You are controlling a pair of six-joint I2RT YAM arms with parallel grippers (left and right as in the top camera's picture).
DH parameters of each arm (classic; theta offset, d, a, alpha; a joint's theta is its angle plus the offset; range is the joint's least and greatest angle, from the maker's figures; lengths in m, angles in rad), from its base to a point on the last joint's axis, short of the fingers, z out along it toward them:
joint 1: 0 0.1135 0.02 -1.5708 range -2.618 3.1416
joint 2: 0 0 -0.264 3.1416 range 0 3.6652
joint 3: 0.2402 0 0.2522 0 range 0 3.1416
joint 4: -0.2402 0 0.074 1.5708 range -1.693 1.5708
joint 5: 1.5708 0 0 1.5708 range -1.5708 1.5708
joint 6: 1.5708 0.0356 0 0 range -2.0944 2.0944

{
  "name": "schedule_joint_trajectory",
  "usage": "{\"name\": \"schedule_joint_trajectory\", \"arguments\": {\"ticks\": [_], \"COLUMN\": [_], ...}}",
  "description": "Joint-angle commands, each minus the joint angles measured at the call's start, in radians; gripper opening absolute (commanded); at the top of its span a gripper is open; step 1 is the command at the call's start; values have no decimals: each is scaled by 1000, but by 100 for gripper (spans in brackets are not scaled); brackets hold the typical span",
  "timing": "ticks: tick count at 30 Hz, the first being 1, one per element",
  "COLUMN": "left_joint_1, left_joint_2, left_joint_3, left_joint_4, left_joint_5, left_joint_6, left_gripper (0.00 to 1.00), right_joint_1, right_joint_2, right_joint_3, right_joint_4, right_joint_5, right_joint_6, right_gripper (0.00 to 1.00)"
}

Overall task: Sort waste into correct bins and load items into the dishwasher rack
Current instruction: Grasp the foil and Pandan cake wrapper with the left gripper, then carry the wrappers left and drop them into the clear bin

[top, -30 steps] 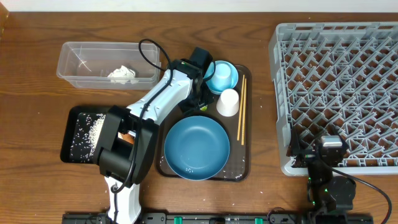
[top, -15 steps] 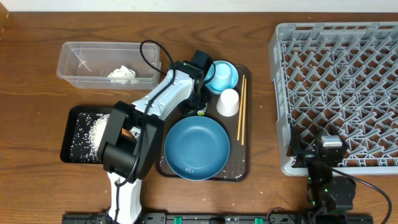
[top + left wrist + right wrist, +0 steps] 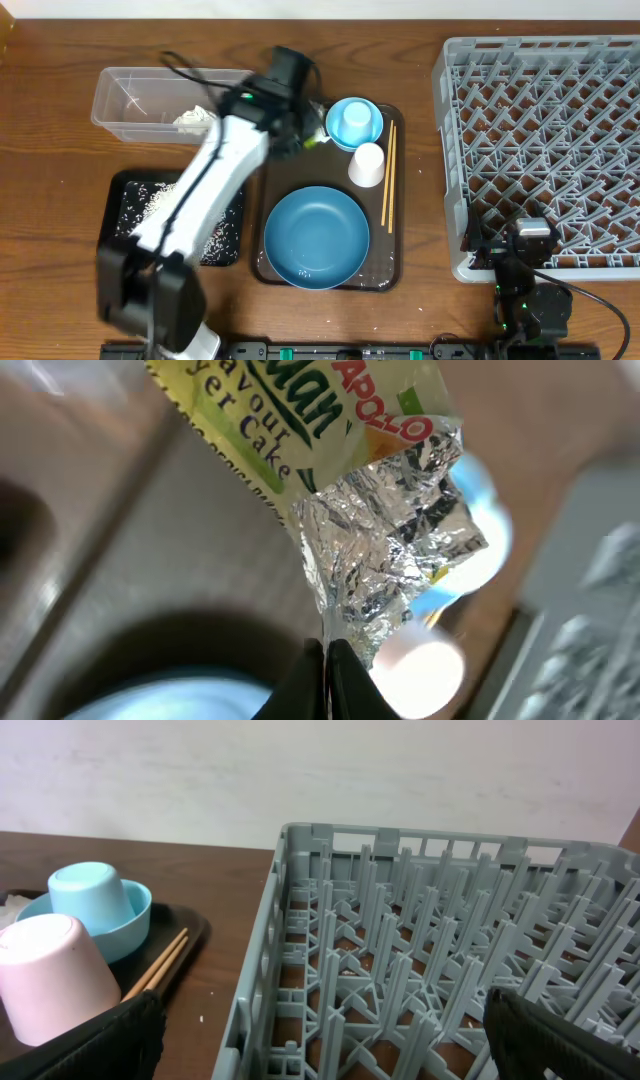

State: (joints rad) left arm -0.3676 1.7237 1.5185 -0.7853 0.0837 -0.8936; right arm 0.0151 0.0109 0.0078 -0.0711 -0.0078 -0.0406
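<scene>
My left gripper (image 3: 303,138) is shut on the crumpled green-yellow wrapper (image 3: 380,510), pinching its silver foil edge between the fingertips (image 3: 345,675). The wrapper (image 3: 318,130) hangs above the back left corner of the brown serving tray (image 3: 396,270). On that tray lie the dark-blue plate (image 3: 316,238), the light-blue bowl (image 3: 355,122), the white cup (image 3: 366,165) and the chopsticks (image 3: 388,175). My right gripper (image 3: 325,1040) stands open at the near edge of the grey dishwasher rack (image 3: 545,150), nothing between its fingers.
A clear tub (image 3: 130,90) at the back left holds white tissue (image 3: 195,118). A black tray (image 3: 125,195) with rice (image 3: 155,205) lies in front of it, partly under my left arm. The right wrist view shows the cup (image 3: 50,975) and chopsticks (image 3: 160,965).
The left gripper closed on the wrapper and lifted it off the serving tray. The left arm swung up and to the left. The right arm has not moved.
</scene>
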Motion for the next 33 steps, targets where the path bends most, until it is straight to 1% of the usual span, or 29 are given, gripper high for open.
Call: {"name": "schedule_joint_trajectory", "arguments": {"ticks": [1,4,9,12,14,15,16,19,21,22,23,26,28,30,33], "left_joint_1": [41,82,154,203,234,248,257,282,286,286,286,276,256,222,152], "left_joint_2": [-24,-21,18,47,61,66,69,70,68,64,58,30,11,2,7], "left_joint_3": [18,17,15,15,15,15,15,15,15,15,16,16,16,16,15], "left_joint_4": [19,49,80,99,112,115,115,109,106,102,103,119,131,134,132], "left_joint_5": [-143,-175,-293,-329,-332,-332,-332,-331,-326,-305,-250,-26,92,141,138], "left_joint_6": [5,5,5,5,5,5,5,6,7,20,56,163,194,208,246], "left_gripper": [6,6,6,7,17,27,32,56,62,62,62,61,61,63,65], "right_joint_1": [-8,-8,-8,-8,-8,-8,-8,-8,-8,-8,-8,-7,-8,-8,-8], "right_joint_2": [-4,-4,-4,-4,-4,-4,-4,-4,-4,-4,-4,-4,-4,-4,-4], "right_joint_3": [-2,-2,-2,-2,-2,-2,-2,-2,-2,-2,-2,-2,-2,-2,-2], "right_joint_4": [-3,-3,-3,-3,-3,-3,-3,-3,-3,-3,-3,-3,-3,-3,-3], "right_joint_5": [-3,-4,-4,-4,-4,-4,-4,-4,-4,-4,-4,-4,-4,-4,-4], "right_joint_6": [2,2,2,2,2,2,2,2,2,2,2,2,2,2,2], "right_gripper": [99,99,99,99,99,99,99,99,99,99,99,99,99,99,99]}}
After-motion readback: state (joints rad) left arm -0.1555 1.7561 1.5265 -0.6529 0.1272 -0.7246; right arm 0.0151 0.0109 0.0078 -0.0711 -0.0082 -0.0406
